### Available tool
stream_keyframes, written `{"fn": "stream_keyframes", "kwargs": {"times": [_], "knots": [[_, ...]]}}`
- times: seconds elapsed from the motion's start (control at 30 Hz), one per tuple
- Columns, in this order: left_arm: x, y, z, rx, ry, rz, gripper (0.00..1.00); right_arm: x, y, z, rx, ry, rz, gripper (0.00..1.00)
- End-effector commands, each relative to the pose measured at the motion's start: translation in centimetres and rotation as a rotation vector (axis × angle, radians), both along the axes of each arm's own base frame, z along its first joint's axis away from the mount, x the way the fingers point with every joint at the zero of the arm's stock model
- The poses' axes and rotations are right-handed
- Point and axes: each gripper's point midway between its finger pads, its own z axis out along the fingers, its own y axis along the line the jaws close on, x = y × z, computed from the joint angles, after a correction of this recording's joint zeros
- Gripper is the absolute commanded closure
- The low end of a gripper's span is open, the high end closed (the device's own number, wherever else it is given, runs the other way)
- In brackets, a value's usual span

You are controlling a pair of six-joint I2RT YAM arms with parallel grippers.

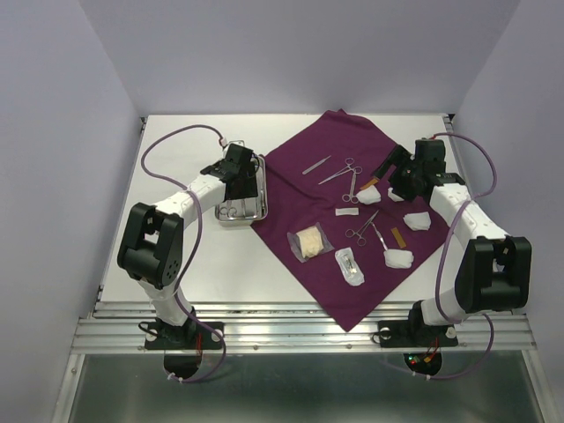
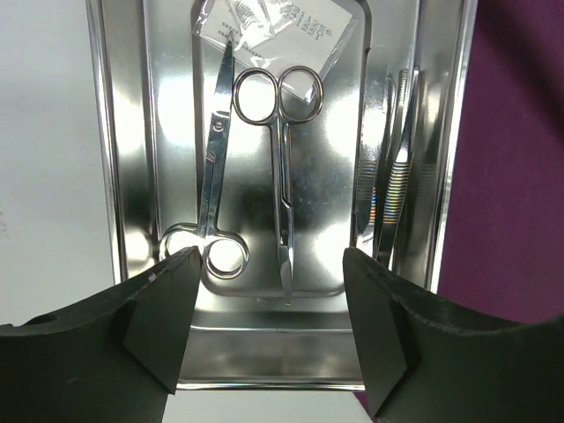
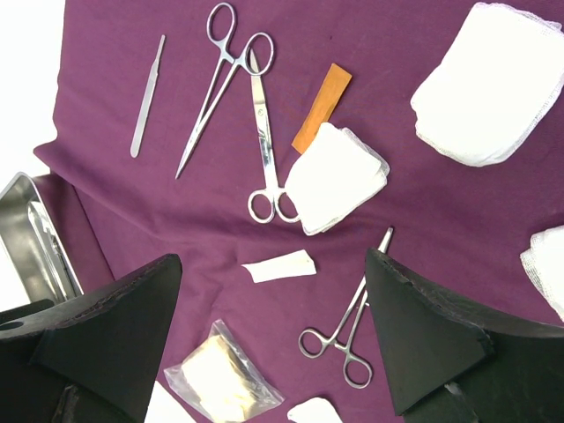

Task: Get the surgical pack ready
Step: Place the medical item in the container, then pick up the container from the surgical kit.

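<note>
Steel tray (image 2: 132, 132) holding scissors (image 2: 284, 176), packet (image 2: 264, 26) print illegible, left fingers (image 2: 150, 326) spread, right fingers (image 3: 106, 335) spread

The flat white rectangular table (image 1: 238, 273) carries a large plum-purple square cloth (image 1: 300, 189), laid corner-on, and a small shiny rectangular steel tray (image 2: 128, 132) set directly against that cloth's left edge.

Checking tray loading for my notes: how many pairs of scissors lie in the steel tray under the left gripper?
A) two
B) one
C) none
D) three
A: the steel tray holds the near-ringed scissors and the far-ringed scissors, lying side by side with their blades pointing opposite ways.
</note>
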Motion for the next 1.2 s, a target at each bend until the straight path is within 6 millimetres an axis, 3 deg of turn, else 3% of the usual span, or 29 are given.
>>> {"fn": "stream_keyframes", "kwargs": {"times": [0.0, 0.1, 0.27, 0.43, 0.67, 0.8, 0.83, 0.97, 1.03, 1.17], "knots": [[1.3, -0.6, 3.4, -0.024, -0.085, -0.002, 0.24, 0.6, -0.1, 1.9, -0.001, -0.052, 0.006, 0.11], [1.7, -2.4, 5.4, -0.042, -0.125, -0.038, 0.27, 0.5, -0.1, 2.1, 0.000, -0.056, 0.003, 0.11], [1.8, -5.9, 6.2, -0.058, -0.139, -0.096, 0.28, 0.5, -0.2, 2.4, 0.001, -0.060, -0.001, 0.11], [2.2, -7.5, 4.0, -0.055, -0.103, -0.109, 0.28, 0.2, -0.3, 2.5, -0.004, -0.062, -0.003, 0.11], [3.4, -7.2, 0.6, 0.031, -0.060, -0.098, 0.32, -0.1, -0.4, 2.8, -0.008, -0.067, -0.006, 0.11], [3.8, -7.3, -1.1, 0.057, -0.032, -0.110, 0.53, -0.3, -0.4, 2.8, -0.010, -0.067, -0.008, 0.11], [3.9, -7.3, -1.1, 0.060, -0.032, -0.110, 0.64, -0.3, -0.4, 2.8, -0.010, -0.067, -0.008, 0.11], [4.0, -6.8, -0.5, 0.084, -0.041, -0.096, 0.92, -0.3, -0.4, 2.9, -0.008, -0.068, -0.009, 0.11], [4.1, -6.6, 0.7, 0.088, -0.060, -0.092, 1.00, -0.2, -0.4, 2.9, -0.009, -0.067, -0.010, 0.11], [4.2, -6.7, 3.1, 0.073, -0.094, -0.098, 1.00, -0.2, -0.4, 2.8, -0.006, -0.065, -0.009, 0.11]]}}
